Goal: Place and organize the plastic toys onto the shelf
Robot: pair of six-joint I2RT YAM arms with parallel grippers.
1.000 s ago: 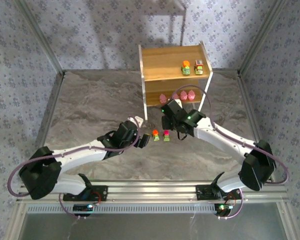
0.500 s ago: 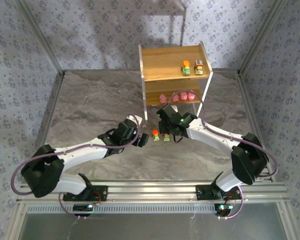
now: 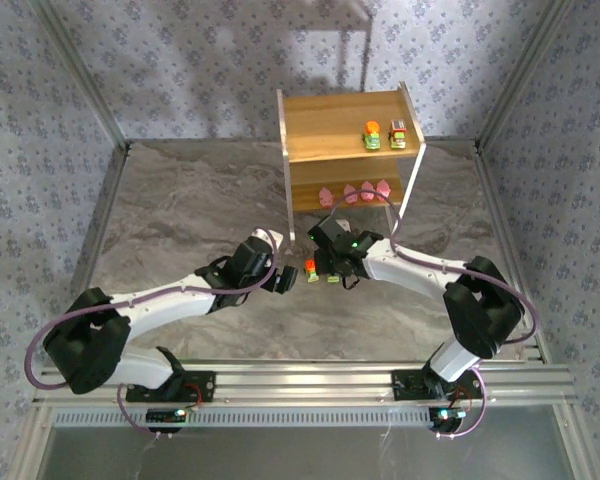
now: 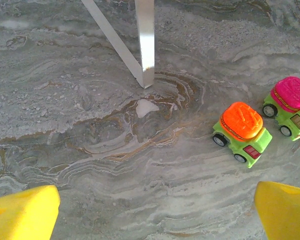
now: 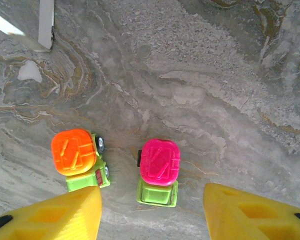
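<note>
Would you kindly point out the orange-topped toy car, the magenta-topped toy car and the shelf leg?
orange-topped toy car (image 5: 74, 151), right wrist view, orange roof.
magenta-topped toy car (image 5: 160, 162), right wrist view, magenta roof.
shelf leg (image 4: 145, 40), left wrist view, its white face.

Glossy plastic toys (image 5: 160, 162); seemingly wooden shelf (image 3: 330, 125).

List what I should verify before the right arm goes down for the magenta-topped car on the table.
1. Right gripper open and empty: ok.
2. Magenta-topped car within the span of its fingers: ok, roughly centred in the right wrist view.
3. Orange-topped car clear of those fingers: not ok, it sits right ahead of one finger.
4. Left gripper out of the way: cannot tell; it is open, but close beside the orange-topped car from above.
5. Space on the shelf top tier: ok, bare wood left of the two cars there.
</note>
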